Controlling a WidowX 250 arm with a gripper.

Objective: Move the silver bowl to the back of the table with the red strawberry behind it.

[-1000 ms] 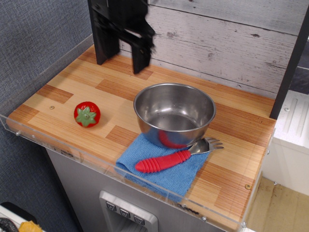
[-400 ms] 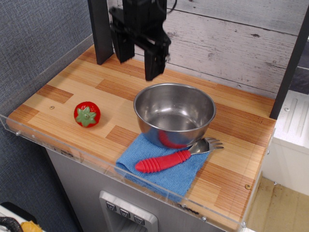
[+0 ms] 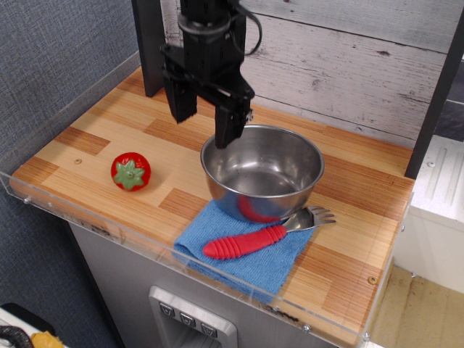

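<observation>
Lab rig; acrylic-edged table [image 3: 94, 145]

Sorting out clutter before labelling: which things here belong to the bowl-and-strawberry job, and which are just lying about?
Job: silver bowl, red strawberry, table, open gripper.
Lying about: blue cloth, red-handled fork.

Silver bowl [image 3: 262, 171] upright mid-table [image 3: 109, 138], strawberry [image 3: 130, 171] front-left
</observation>
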